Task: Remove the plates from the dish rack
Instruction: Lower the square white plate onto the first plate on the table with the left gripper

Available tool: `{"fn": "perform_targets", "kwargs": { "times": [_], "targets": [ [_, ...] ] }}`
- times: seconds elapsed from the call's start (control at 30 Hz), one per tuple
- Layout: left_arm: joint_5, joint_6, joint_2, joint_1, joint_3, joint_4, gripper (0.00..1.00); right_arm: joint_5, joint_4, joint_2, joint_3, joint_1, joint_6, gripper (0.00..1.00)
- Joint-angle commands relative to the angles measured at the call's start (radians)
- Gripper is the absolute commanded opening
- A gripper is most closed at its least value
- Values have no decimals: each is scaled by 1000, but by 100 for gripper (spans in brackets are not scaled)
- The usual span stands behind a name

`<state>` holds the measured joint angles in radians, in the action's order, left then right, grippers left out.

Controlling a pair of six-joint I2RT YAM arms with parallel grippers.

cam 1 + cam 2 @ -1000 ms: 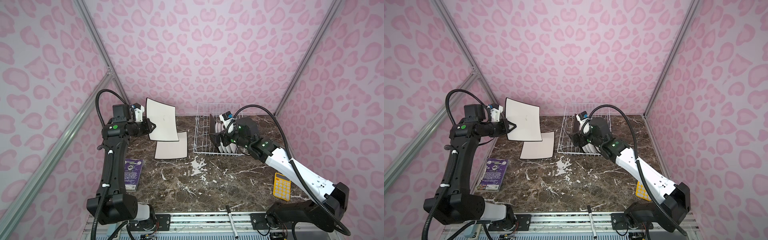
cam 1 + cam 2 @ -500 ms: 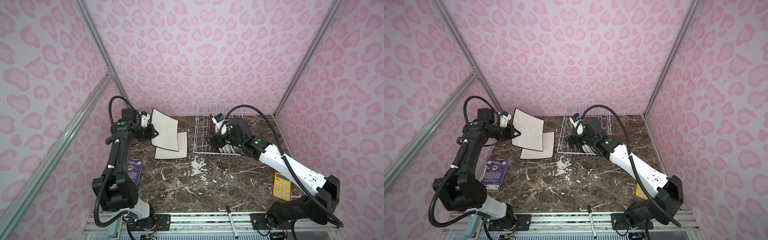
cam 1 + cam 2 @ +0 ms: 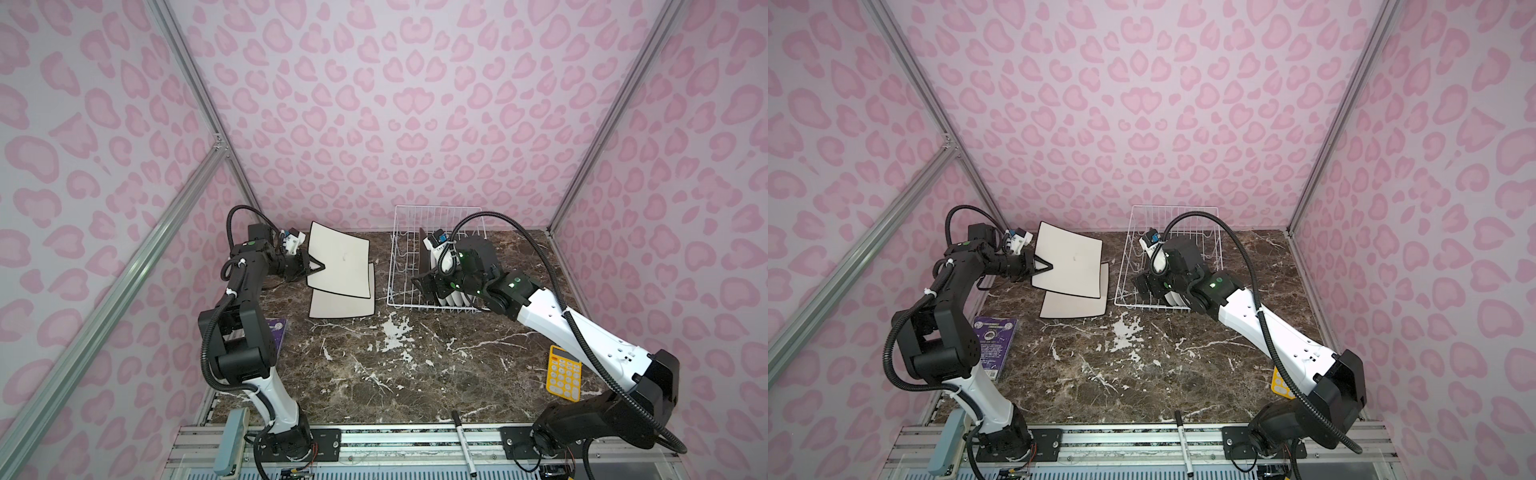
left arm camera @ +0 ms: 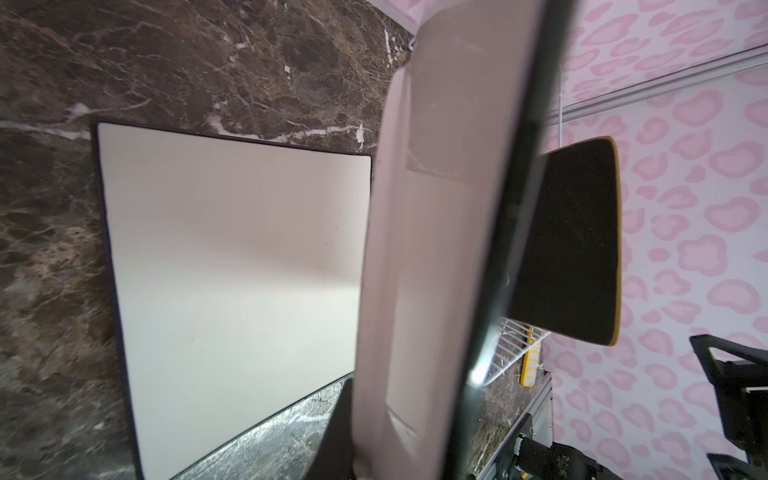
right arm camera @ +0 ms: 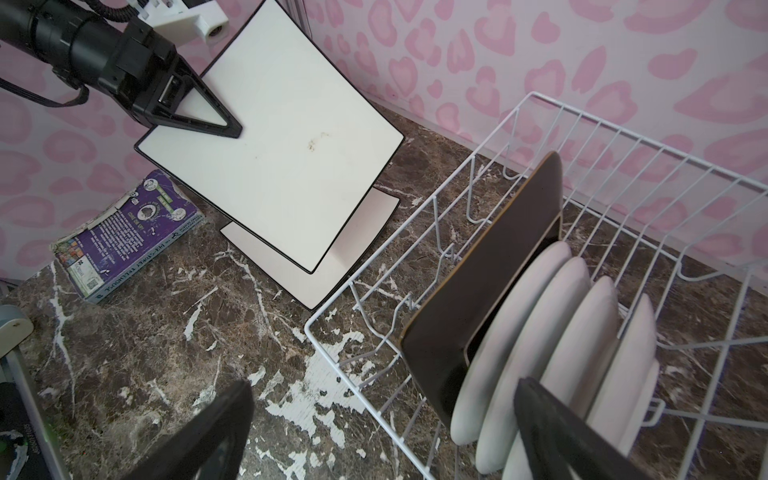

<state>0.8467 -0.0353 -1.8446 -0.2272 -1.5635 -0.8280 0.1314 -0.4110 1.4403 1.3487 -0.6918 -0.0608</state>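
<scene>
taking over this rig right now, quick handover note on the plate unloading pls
Left gripper: shut on a white square plate, held tilted above the flat square plate lying on the table.
Right gripper: open, jaws wide around the near end of the dark square plate, nothing gripped.
Rack: holds the dark square plate and five round white plates, all standing upright.
Done: one square plate out, a second in hand.
Left: set that plate down, then take out the six in the rack.
</scene>
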Motion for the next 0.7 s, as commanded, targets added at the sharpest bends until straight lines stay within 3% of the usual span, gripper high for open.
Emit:
{"fn": "perform_targets", "kwargs": {
  "times": [0.0, 0.5, 0.67],
  "targets": [
    [157, 61, -28, -3, 3, 33, 4, -4, 4, 15, 8, 0, 3, 99],
    [164, 120, -164, -44, -20, -25, 4, -15, -12, 23, 10, -1, -8, 99],
    [228, 150, -205, -46, -43, -74, 4, -18, -5, 9, -6, 0, -8, 99]
  ]
}}
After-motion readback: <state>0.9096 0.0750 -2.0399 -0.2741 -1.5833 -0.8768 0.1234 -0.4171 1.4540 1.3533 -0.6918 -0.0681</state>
